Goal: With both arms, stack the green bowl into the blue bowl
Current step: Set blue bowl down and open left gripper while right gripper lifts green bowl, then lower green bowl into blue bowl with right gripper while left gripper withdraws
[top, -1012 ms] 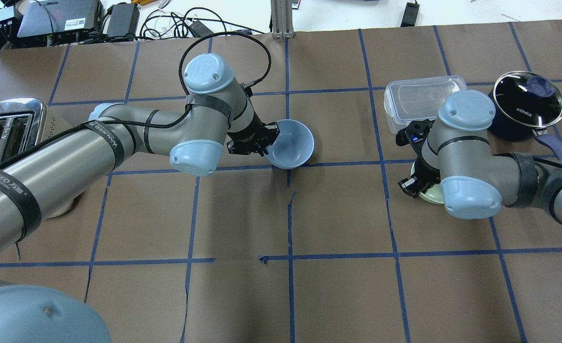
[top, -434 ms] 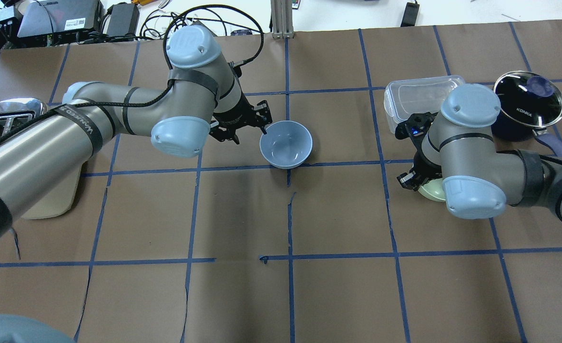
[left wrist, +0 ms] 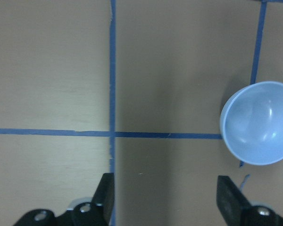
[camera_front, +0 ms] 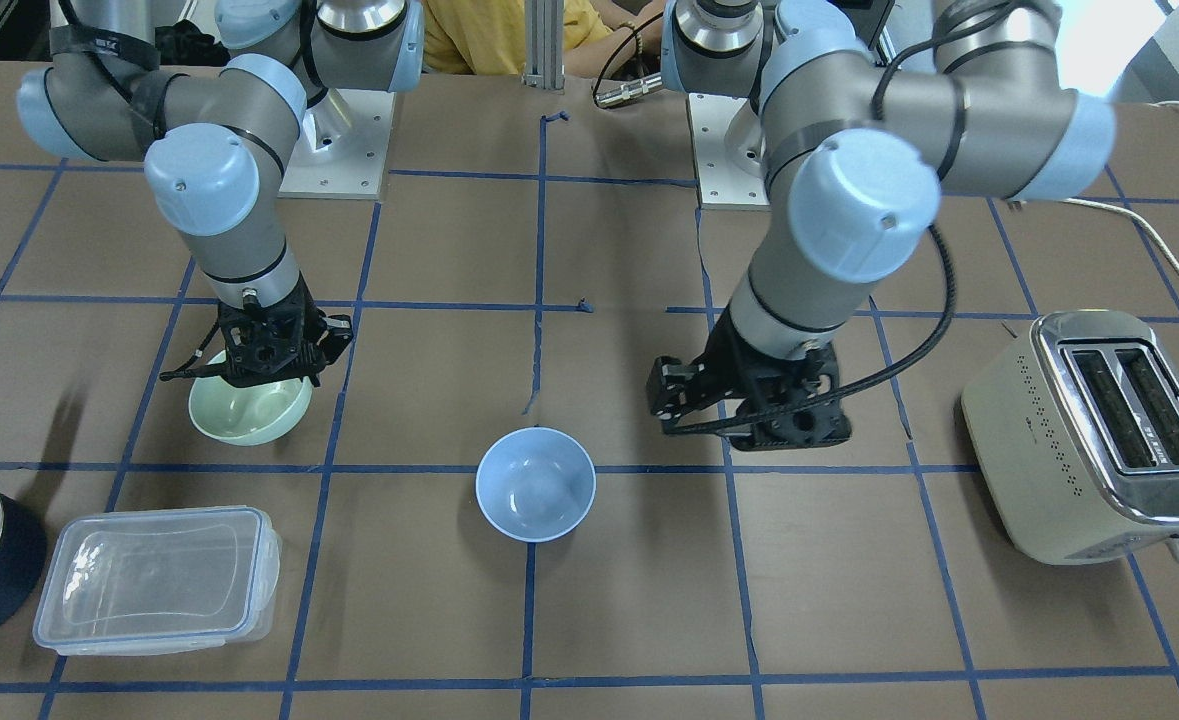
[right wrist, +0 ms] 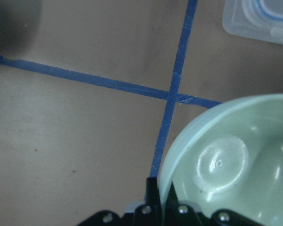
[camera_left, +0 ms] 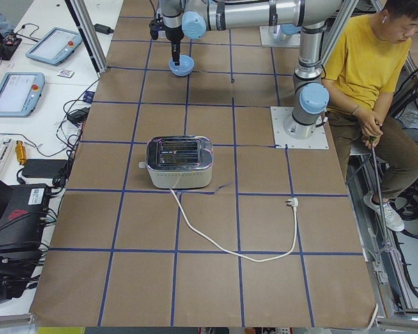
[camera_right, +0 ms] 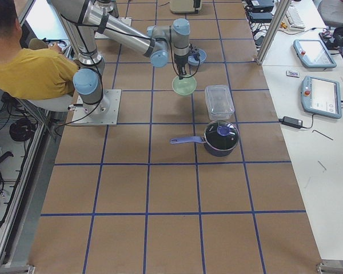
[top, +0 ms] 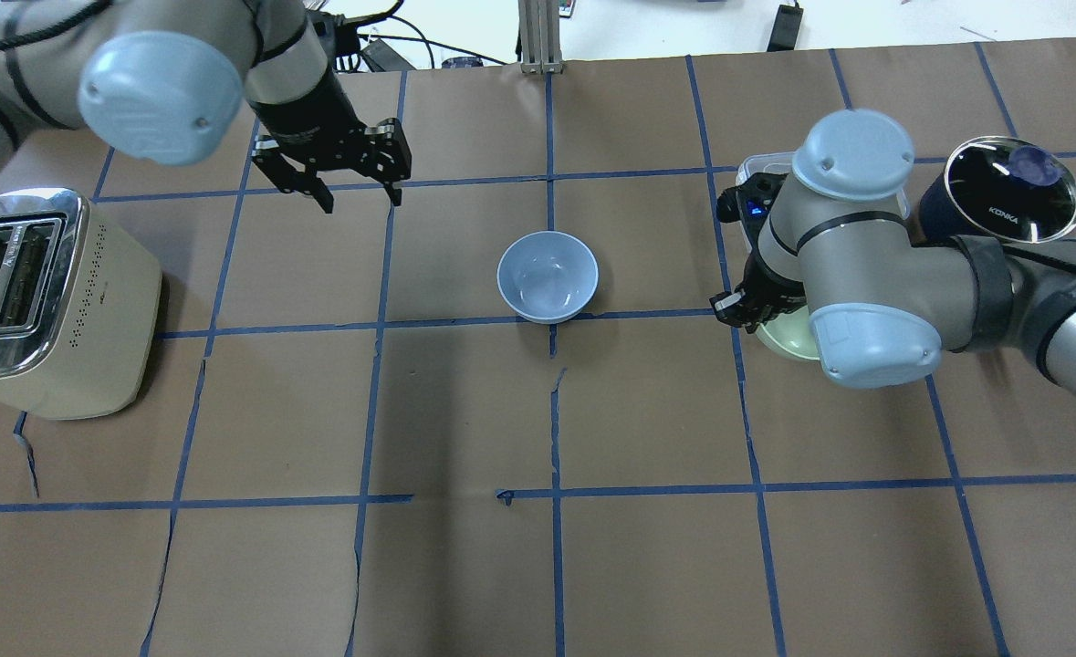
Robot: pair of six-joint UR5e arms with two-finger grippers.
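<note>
Right-hand black two-finger gripper [camera_front: 267, 352] first: clenched on the rim of the small round pale mint-green plastic bowl [camera_front: 249, 412], with one finger [right wrist: 152, 190] outside the wall and the other presumably inside (hidden at the wrist view's lower edge). Pinching the edge rather than the body, probably for want of room between the fingers for so wide a bowl. Lifted clear of the brown paper-covered table with its blue tape grid [camera_front: 429, 600].

Left-hand black two-finger gripper [top: 361, 201]: released, fingers spread wide, holding nothing. Hanging above bare table, well apart from both bowls, on the side of the cream and chrome two-slot toaster [top: 45, 301]. Seemingly moving out of the way to leave the middle free.

Small round light powder-blue plastic bowl [top: 548, 276]: upright, mouth up, empty, alone near the table's centre beside a crossing of tape lines, between the two arms. Well placed as the receiving bowl, open from above.

Beyond the green bowl: a clear rectangular lidded plastic container [camera_front: 154, 575] nearby, then a dark navy pot with a glass lid [top: 1012, 187] at the table's far right end. Neither needed for the job.

Judged stage: green bowl gripped, carry to the blue bowl not yet done. Next, likely a sideways pass, then a lowering with the green foot centred in the blue mouth. Risk of tilt or slip from a one-edge pinch, and of nudging the light blue bowl aside.
</note>
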